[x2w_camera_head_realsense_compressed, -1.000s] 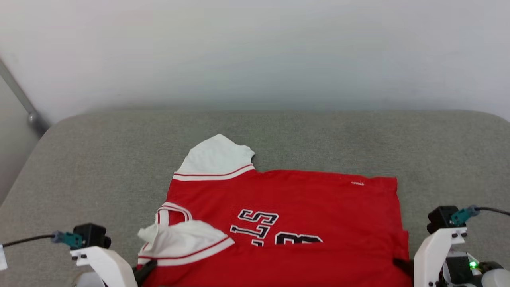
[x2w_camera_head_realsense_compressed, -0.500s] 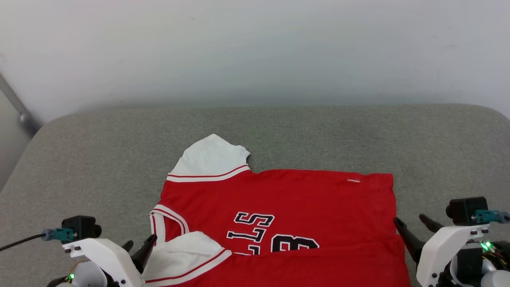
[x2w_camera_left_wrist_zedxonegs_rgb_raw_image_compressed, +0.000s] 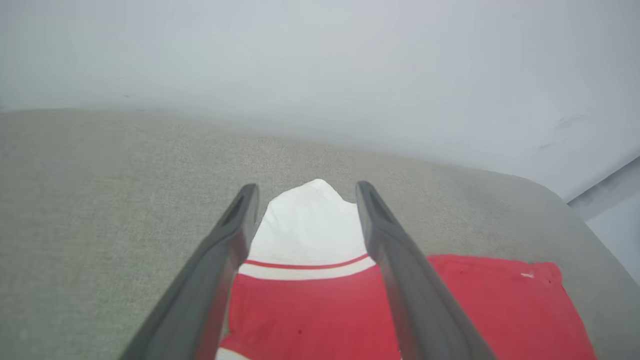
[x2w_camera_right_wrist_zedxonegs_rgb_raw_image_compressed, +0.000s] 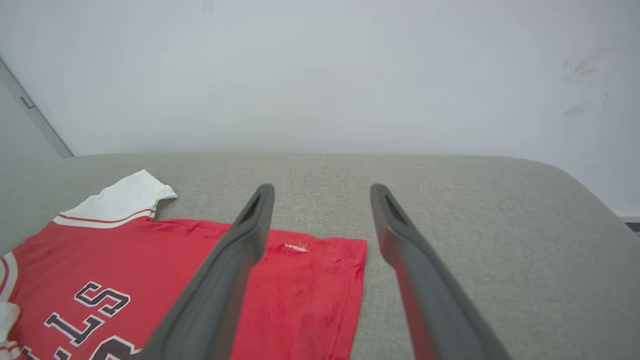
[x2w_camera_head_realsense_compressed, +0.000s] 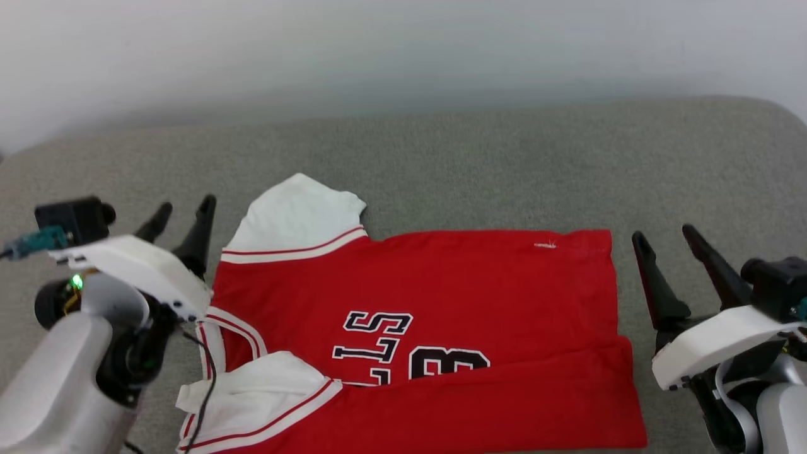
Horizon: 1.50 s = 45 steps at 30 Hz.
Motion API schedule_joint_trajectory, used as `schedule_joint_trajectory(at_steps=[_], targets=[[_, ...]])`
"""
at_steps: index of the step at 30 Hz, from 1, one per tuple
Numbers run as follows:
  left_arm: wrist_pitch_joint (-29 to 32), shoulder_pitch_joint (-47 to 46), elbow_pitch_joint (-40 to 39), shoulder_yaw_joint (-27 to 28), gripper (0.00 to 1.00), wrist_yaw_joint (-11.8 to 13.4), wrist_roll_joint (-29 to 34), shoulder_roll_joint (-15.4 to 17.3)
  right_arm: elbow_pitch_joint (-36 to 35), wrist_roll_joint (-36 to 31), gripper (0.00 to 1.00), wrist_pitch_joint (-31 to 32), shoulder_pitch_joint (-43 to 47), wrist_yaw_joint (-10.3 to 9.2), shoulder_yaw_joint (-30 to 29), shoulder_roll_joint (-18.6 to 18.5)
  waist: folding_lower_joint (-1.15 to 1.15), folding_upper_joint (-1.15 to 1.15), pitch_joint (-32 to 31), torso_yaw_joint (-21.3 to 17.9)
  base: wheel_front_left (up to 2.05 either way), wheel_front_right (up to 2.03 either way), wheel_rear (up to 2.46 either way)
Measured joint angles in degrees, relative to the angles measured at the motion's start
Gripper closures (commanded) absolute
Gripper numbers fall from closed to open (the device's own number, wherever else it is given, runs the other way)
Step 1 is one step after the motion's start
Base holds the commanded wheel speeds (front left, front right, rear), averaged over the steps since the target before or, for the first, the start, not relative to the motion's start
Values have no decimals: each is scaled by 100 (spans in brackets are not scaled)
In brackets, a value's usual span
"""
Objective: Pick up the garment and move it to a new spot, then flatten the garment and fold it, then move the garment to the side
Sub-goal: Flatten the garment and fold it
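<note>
One garment (x2w_camera_head_realsense_compressed: 473, 284) (partly folded); left end effector (x2w_camera_head_realsense_compressed: 186, 205), right end effector (x2w_camera_head_realsense_compressed: 663, 233): two, spread.

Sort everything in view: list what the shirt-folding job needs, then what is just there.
Job:
red jersey, near edge folded over
left claw, open
right claw, open

Just there:
grey cushion under the jersey
pale wall behind

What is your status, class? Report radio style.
Left pincer open, right pincer open, both empty. Garment flat on grey cushion, near edge folded over. No obstruction.
</note>
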Motion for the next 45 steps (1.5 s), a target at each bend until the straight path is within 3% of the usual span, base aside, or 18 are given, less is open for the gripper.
schedule_joint_trajectory(at_steps=[8, 16, 19, 20, 25, 26, 27, 28, 29, 38, 45], targets=[[512, -1790, 600, -191, 0, -448, 310, 125, -308, -14, 0, -232, -434, 0, -87, 254, 1, 0, 1023, -249, 0, 0, 0], [2107, -2986, 1462, -684, 0, -1062, 257, 379, -212, -25, 0, -316, -585, 0, -98, 401, 1, 0, 1718, -632, 0, 0, 0], [2715, -3257, 1725, -837, 0, -1157, 218, 512, -151, 7, 0, -346, -595, 0, -68, 428, 1, 0, 1871, -778, 0, 0, 0], [3259, -3448, 2014, -980, 0, -1210, 208, 622, -88, 57, 0, -355, -623, 0, -35, 461, 1, 0, 2000, -886, 0, 0, 0], [3735, -3601, 2474, -1106, 0, -1252, 162, 690, -11, 113, 0, -385, -688, 0, 42, 497, 1, 0, 2160, -1009, 0, 0, 0], [3956, -3713, 2714, -1125, 7, -1289, 46, 665, 56, 160, 0, -371, -710, 0, 68, 500, 0, 0, 2209, -1058, 0, 0, 0], [3986, -3735, 2764, -1132, 39, -1302, 29, 647, 79, 169, 0, -367, -711, 0, 82, 500, 0, 0, 2216, -1069, 0, 0, 0], [4025, -3755, 2819, -1132, 60, -1304, 0, 626, 89, 185, 0, -366, -711, 0, 89, 499, 0, 0, 2221, -1074, 0, 0, 0], [4033, -3769, 2880, -1128, 100, -1305, -34, 600, 102, 238, 0, -341, -716, 0, 91, 495, 0, 0, 2223, -1077, 0, 0, 0], [3752, -3766, 3272, -1132, 100, -1312, -69, 343, 274, 737, 0, 203, -953, 0, 98, 309, 0, 0, 2077, -984, 0, 0, 0], [3294, -3809, 3388, -1190, 100, -1354, 23, 20, 1177, 1328, 0, 1935, -1909, 0, 31, -98, 0, 0, 1910, -714, 0, 0, 0]])
